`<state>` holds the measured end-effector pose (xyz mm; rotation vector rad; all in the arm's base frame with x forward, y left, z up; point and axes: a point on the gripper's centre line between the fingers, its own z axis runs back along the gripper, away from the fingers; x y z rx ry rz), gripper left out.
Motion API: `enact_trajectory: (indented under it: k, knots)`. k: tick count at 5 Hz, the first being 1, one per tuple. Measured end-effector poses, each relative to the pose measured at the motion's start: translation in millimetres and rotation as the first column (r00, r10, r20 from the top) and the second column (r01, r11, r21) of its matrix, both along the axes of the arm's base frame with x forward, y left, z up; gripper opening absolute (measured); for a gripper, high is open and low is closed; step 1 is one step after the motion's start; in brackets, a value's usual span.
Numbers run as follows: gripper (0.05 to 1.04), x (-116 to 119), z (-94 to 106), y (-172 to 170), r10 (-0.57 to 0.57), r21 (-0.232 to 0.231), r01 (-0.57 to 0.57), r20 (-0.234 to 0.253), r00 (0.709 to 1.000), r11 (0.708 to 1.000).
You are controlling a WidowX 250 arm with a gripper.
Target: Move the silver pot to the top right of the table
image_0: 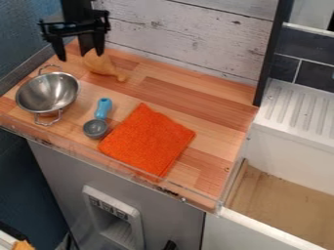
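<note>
The gripper (81, 52) hangs over the back left of the wooden counter, its two fingers spread apart with a gap between them. Below and slightly left of it, the silver pot (48, 93) stands upright near the counter's left edge, one wire handle toward the back and one toward the front. Pot and gripper are apart. The inside of the pot looks bare. The wooden table (189, 102) carries the pot at its left end.
A drumstick-like toy (99, 63) lies just below the gripper's right finger. A blue-handled scoop (96, 124) and an orange cloth (148, 140) lie right of the pot. A whitewashed board wall backs the counter; a dark post (271, 53) and white sink (297, 129) border its right.
</note>
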<state>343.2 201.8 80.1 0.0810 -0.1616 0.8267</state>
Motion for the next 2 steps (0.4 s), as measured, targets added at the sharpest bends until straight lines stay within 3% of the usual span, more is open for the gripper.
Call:
enact_trajectory:
  k: [1, 2]
  knots:
    - [1.001, -22, 1.4, 12, -0.006, -0.008, 0.006, 0.003, 1.0, 1.0]
    - [1.001, -45, -1.2, 25, 0.009, 0.029, -0.009, -0.011, 1.0, 1.0]
